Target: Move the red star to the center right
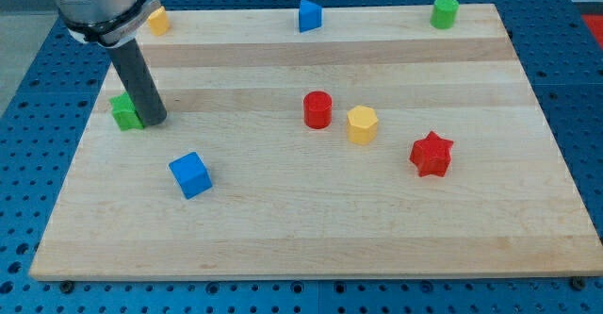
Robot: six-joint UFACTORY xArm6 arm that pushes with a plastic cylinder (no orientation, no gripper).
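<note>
Well apart from the red star (432, 154), my tip (154, 121) (a bare rod — nothing grasped) touches a green block (124, 112).

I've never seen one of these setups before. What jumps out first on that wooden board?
The thick dark rod coming down at the view's upper left catches the eye: my tip rests right beside a green block near the board's left edge. Next is the red star toward the view's right, with a yellow block and a red cylinder in a loose row to its left. A blue cube sits alone lower left.
</note>
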